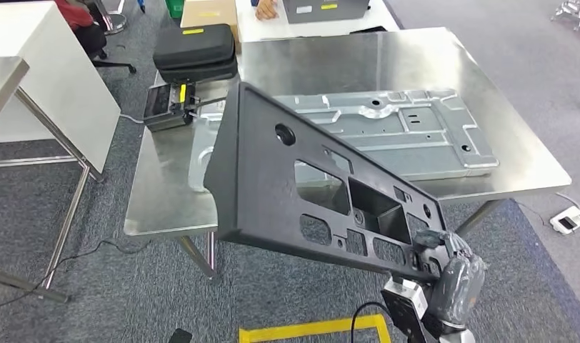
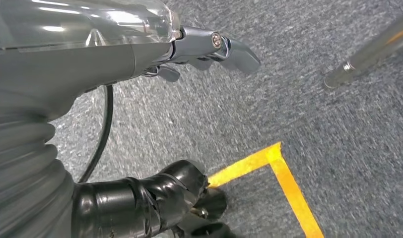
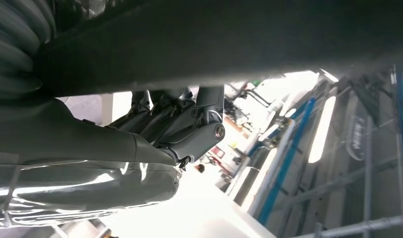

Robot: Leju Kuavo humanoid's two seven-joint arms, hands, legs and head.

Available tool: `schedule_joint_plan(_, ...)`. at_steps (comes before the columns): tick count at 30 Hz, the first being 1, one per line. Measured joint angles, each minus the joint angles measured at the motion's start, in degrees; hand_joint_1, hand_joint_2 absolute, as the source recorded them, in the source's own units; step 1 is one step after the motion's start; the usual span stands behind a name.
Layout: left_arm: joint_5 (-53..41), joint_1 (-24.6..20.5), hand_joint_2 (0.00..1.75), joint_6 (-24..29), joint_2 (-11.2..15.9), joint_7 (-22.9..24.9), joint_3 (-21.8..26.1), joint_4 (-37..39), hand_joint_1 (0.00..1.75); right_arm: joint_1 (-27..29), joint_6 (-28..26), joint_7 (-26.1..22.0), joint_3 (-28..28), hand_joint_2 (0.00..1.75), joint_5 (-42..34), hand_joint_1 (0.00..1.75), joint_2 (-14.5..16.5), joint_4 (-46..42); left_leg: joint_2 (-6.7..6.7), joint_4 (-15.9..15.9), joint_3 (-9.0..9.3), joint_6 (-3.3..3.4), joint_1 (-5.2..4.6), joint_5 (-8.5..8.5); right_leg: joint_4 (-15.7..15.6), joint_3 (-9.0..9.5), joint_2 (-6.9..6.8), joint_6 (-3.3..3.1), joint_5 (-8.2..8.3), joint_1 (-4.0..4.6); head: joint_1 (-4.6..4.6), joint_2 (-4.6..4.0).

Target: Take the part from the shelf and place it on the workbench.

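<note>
A large black plastic part (image 1: 287, 179) with several cut-outs hangs tilted in the air in front of the steel workbench (image 1: 416, 57), its upper end over the bench's near-left area. My right hand (image 1: 451, 275) grips its lower right end from below. In the right wrist view the fingers (image 3: 189, 129) press up against the dark underside of the part (image 3: 229, 39). My left hand (image 2: 204, 47) hangs over the grey carpet and holds nothing, its fingers loosely apart.
A grey stamped metal panel (image 1: 408, 136) lies across the workbench. A black case (image 1: 194, 50) and a small black device (image 1: 166, 107) sit at its far left. A white table (image 1: 51, 78) stands to the left. Yellow floor tape (image 1: 308, 330) lies in front of me.
</note>
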Motion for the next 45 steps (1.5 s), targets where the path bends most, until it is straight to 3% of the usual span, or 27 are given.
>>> schedule_joint_plan(3, -0.01, -0.05, 1.75, 0.00, 0.00, 0.00, 0.00, 0.00, 0.00, -0.05, 0.00, 0.01, -0.19, 1.75, -0.06, 1.75, -0.01, 0.01, 0.06, 2.32, -0.77, -0.78, 0.10, -1.71, -0.63, 0.66, -0.03, -0.99, -0.12, -0.45, -0.01, 0.00)
schedule_joint_plan(6, 0.02, -0.01, 1.75, -0.04, 0.01, 0.00, 0.00, 0.00, 0.00, -0.09, 0.00, -0.03, -0.26, 1.75, -0.10, 1.75, -0.01, 0.01, 0.07, 12.88, -6.20, -1.30, 0.30, -6.39, -0.81, 1.30, -0.20, -1.76, -0.57, -0.45, -0.01, 0.00)
schedule_joint_plan(7, 0.02, 0.05, 1.75, -0.05, 0.01, 0.00, 0.00, 0.00, 0.00, -0.08, 0.00, -0.04, -0.28, 1.75, -0.11, 1.75, -0.01, 0.02, 0.08, 15.85, -8.05, -1.40, 0.35, -7.02, -0.80, 1.49, -0.17, -1.82, -0.77, -0.42, -0.02, 0.00)
schedule_joint_plan(8, 0.02, 0.12, 1.75, -0.07, 0.01, 0.00, 0.00, 0.00, 0.00, -0.06, 0.00, -0.04, -0.30, 1.75, -0.12, 1.75, 0.00, 0.04, 0.08, 16.88, -9.05, -1.44, 0.38, -6.44, -0.78, 1.77, -0.10, -1.81, -0.99, -0.40, -0.01, 0.00)
schedule_joint_plan(9, 0.03, 0.17, 1.75, -0.08, 0.01, 0.00, 0.00, 0.00, 0.00, -0.05, 0.00, -0.04, -0.33, 1.75, -0.13, 1.75, 0.00, 0.05, 0.08, 15.29, -8.72, -1.36, 0.40, -4.55, -0.77, 2.17, -0.01, -1.74, -1.26, -0.39, -0.02, 0.00)
schedule_joint_plan(11, 0.04, 0.21, 1.75, -0.09, 0.03, 0.01, 0.01, 0.00, 0.00, -0.04, 0.00, -0.04, -0.37, 1.75, -0.15, 1.75, 0.00, 0.07, 0.07, 7.85, -5.79, -0.87, 0.34, 0.40, -0.77, 3.06, 0.12, -1.48, -1.91, -0.39, 0.01, 0.00)
schedule_joint_plan(12, 0.05, 0.20, 1.75, -0.09, 0.08, 0.01, 0.01, 0.00, 0.00, -0.06, 0.00, -0.04, -0.39, 1.75, -0.15, 1.75, 0.00, 0.08, 0.08, 4.33, -4.22, -0.54, 0.20, 1.92, -0.71, 3.30, 0.14, -1.24, -2.21, -0.32, 0.01, 0.00)
schedule_joint_plan(13, 0.05, 0.14, 1.75, -0.09, 0.13, 0.02, 0.01, 0.00, 0.00, -0.07, 0.00, -0.04, -0.40, 1.75, -0.15, 1.75, 0.00, 0.08, 0.08, 2.14, -3.29, -0.24, 0.04, 2.51, -0.66, 3.34, 0.15, -0.97, -2.41, -0.28, 0.01, 0.00)
schedule_joint_plan(15, 0.09, 0.10, 1.75, -0.11, 0.20, 0.04, 0.02, 0.00, 0.00, -0.07, 0.00, -0.04, -0.43, 1.75, -0.18, 1.75, -0.01, 0.11, 0.07, 0.75, -2.80, 0.16, -0.25, 2.27, -0.74, 3.25, 0.14, -0.35, -2.58, -0.25, -0.02, 0.00)
schedule_joint_plan(18, 0.11, 0.26, 1.75, -0.12, 0.14, 0.10, 0.01, 0.00, 0.00, -0.10, 0.00, -0.03, -0.44, 1.75, -0.23, 1.75, -0.03, 0.09, 0.13, -0.38, -2.03, 0.96, 0.33, 2.41, 0.60, 2.96, 0.04, 0.44, -3.74, -0.15, 0.03, 0.00)
schedule_joint_plan(20, 0.11, 0.17, 1.75, -0.11, 0.13, 0.12, 0.01, 0.00, 0.00, -0.13, 0.00, -0.03, -0.45, 1.75, -0.27, 1.75, -0.05, 0.09, 0.20, -0.80, -1.46, 1.51, 0.53, 2.30, 6.60, -0.01, -0.01, 0.81, -6.57, -0.29, 0.12, 0.00)
schedule_joint_plan(22, 0.09, 0.13, 1.75, -0.11, 0.12, 0.14, 0.02, 0.00, 0.00, -0.09, 0.00, -0.03, -0.48, 1.75, -0.30, 1.75, -0.12, 0.21, 0.20, -0.75, -1.18, 1.68, 0.51, 1.93, 13.67, -4.42, -0.02, 1.24, -8.71, -0.57, 0.13, -0.01)
schedule_joint_plan(23, 0.08, 0.18, 1.75, -0.11, 0.11, 0.15, 0.02, 0.00, 0.00, -0.06, 0.00, -0.02, -0.51, 1.75, -0.31, 1.75, -0.17, 0.27, 0.17, -0.71, -0.95, 1.62, 0.51, 1.68, 14.91, -5.65, -0.03, 1.41, -8.18, -0.70, 0.12, 0.00)
schedule_joint_plan(24, 0.07, 0.23, 1.75, -0.11, 0.11, 0.16, 0.02, 0.00, 0.00, -0.06, 0.00, -0.02, -0.55, 1.75, -0.31, 1.75, -0.22, 0.33, 0.13, -0.65, -0.61, 1.51, 0.52, 1.38, 13.85, -5.72, -0.05, 1.51, -6.43, -0.83, 0.13, 0.00)
schedule_joint_plan(26, 0.05, 0.30, 1.75, -0.11, 0.09, 0.17, 0.02, 0.00, 0.00, -0.08, 0.00, -0.02, -0.62, 1.75, -0.32, 1.75, -0.28, 0.36, 0.04, -0.48, 0.20, 1.14, 0.57, 0.59, 6.82, -3.09, -0.13, 1.50, -1.57, -1.06, 0.13, 0.00)
schedule_joint_plan(28, 0.04, 0.22, 1.75, -0.11, 0.08, 0.17, 0.02, 0.00, 0.00, -0.13, 0.00, -0.03, -0.67, 1.75, -0.36, 1.75, -0.29, 0.41, -0.04, -0.21, 0.59, 0.51, 0.41, -0.16, 1.28, -0.62, -0.17, 1.21, 0.46, -0.87, 0.14, -0.01)
schedule_joint_plan(30, 0.04, 0.12, 1.75, -0.11, 0.09, 0.19, 0.02, 0.00, 0.00, -0.16, 0.00, -0.03, -0.72, 1.75, -0.39, 1.75, -0.31, 0.47, -0.04, -0.23, 0.69, -0.15, 0.24, -0.49, 0.36, -0.18, -0.04, 0.67, 0.04, -0.53, 0.12, -0.01)
schedule_joint_plan(33, 0.00, 0.03, 1.75, -0.10, 0.09, 0.18, 0.02, 0.00, 0.00, -0.19, 0.00, -0.02, -0.84, 1.75, -0.45, 1.75, -0.33, 0.47, 0.06, 0.90, 0.60, -1.02, 0.41, -1.61, -0.08, 0.31, 0.06, -0.49, -0.10, -0.75, 0.10, 0.00)
schedule_joint_plan(34, -0.01, -0.01, 1.75, -0.09, 0.09, 0.17, 0.02, 0.00, 0.00, -0.22, 0.00, -0.03, -0.86, 1.75, -0.45, 1.75, -0.33, 0.46, 0.08, 3.13, -0.37, -1.28, 0.48, -2.86, -0.28, 0.57, 0.00, -0.88, -0.16, -0.84, 0.09, -0.01)
schedule_joint_plan(36, 0.01, -0.01, 1.75, -0.07, 0.09, 0.17, 0.02, 0.00, 0.00, -0.26, 0.00, -0.03, -0.89, 1.75, -0.45, 1.75, -0.33, 0.48, 0.09, 10.83, -4.39, -1.62, 0.56, -6.27, -0.36, 0.89, -0.13, -1.44, -0.43, -0.73, 0.07, -0.01)
schedule_joint_plan(37, 0.05, 0.05, 1.75, -0.07, 0.09, 0.18, 0.02, 0.00, 0.00, -0.25, 0.00, -0.02, -0.89, 1.75, -0.45, 1.75, -0.33, 0.49, 0.09, 14.67, -6.66, -1.71, 0.57, -7.45, -0.35, 1.00, -0.15, -1.60, -0.55, -0.63, 0.07, -0.01)
schedule_joint_plan(38, 0.10, 0.12, 1.75, -0.05, 0.09, 0.22, 0.02, 0.00, 0.00, -0.25, 0.00, -0.02, -0.90, 1.75, -0.45, 1.75, -0.33, 0.52, 0.09, 16.88, -8.24, -1.69, 0.56, -7.53, -0.34, 1.14, -0.10, -1.69, -0.67, -0.51, 0.06, -0.01)
schedule_joint_plan(39, 0.15, 0.17, 1.75, 0.00, 0.09, 0.29, 0.02, 0.00, 0.00, -0.25, 0.00, -0.02, -0.92, 1.75, -0.45, 1.75, -0.33, 0.54, 0.09, 16.81, -8.73, -1.55, 0.55, -6.39, -0.34, 1.34, -0.01, -1.72, -0.81, -0.40, 0.05, -0.01)
schedule_joint_plan(40, 0.22, 0.19, 1.75, 0.12, 0.09, 0.36, 0.02, 0.00, 0.00, -0.26, 0.00, -0.02, -0.93, 1.75, -0.45, 1.75, -0.33, 0.56, 0.09, 14.16, -7.94, -1.24, 0.48, -4.05, -0.34, 1.65, 0.08, -1.71, -1.00, -0.27, 0.05, -0.01)
schedule_joint_plan(42, 0.29, 0.15, 1.75, 0.48, 0.17, 0.45, 0.02, 0.00, 0.00, -0.28, 0.00, -0.03, -0.96, 1.75, -0.45, 1.75, -0.33, 0.58, 0.09, 6.08, -4.73, -0.20, 0.15, 0.58, -0.34, 2.27, 0.18, -1.55, -1.44, 0.00, 0.08, -0.01)
schedule_joint_plan(43, 0.31, 0.08, 1.75, 0.63, 0.22, 0.46, 0.02, 0.00, 0.00, -0.30, 0.00, -0.03, -0.97, 1.75, -0.45, 1.75, -0.33, 0.60, 0.11, 2.95, -3.42, 0.27, -0.04, 1.83, -0.30, 2.39, 0.20, -1.35, -1.62, 0.08, 0.07, -0.01)
schedule_joint_plan(45, 0.45, -0.04, 1.75, 0.50, 0.31, 0.38, 0.02, 0.00, 0.00, -0.34, 0.00, -0.03, -0.97, 1.75, -0.48, 1.75, -0.33, 0.64, 0.11, 0.96, -2.67, 0.72, -0.37, 1.97, -0.29, 2.28, 0.17, -0.80, -1.76, 0.04, 0.07, -0.01)
